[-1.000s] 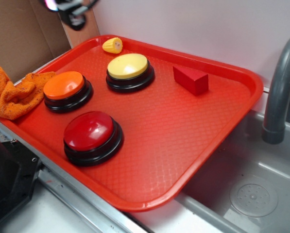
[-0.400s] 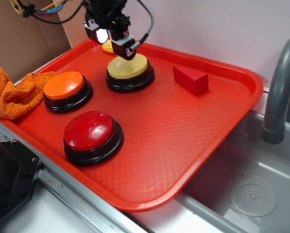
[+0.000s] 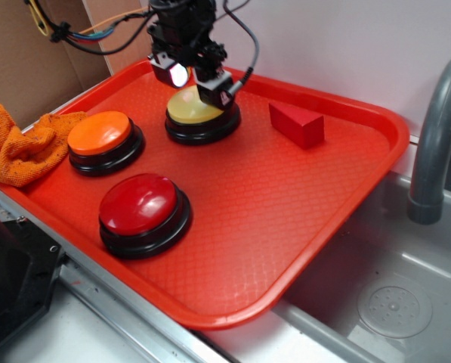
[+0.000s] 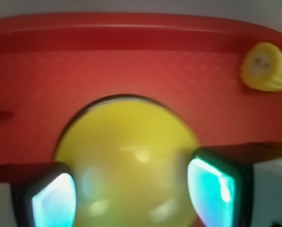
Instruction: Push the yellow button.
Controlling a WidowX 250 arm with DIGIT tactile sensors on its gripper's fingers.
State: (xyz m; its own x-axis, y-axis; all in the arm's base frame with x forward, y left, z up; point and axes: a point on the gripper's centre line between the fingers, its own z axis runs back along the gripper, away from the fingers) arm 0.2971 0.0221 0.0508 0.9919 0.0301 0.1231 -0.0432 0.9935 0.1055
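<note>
One yellow button [image 3: 197, 113], dome up, under tool [image 3: 197, 78]

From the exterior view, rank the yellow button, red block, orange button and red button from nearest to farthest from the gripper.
Gripper is over the tray's far side.
1. Yellow button: directly beneath it.
2. Red block on the right and orange button on the left: too close to call.
3. Red button: front of tray, farthest.

Pale yellow dome on black base for the yellow button [image 3: 193, 112]; orange [image 3: 99, 132] and dark red [image 3: 138, 202] domes on matching black bases nearer. Red tray [image 3: 285, 219] with diamond texture, red block [image 3: 297, 123], orange cloth [image 3: 17, 147], yellow corn toy [image 4: 265, 66].
</note>
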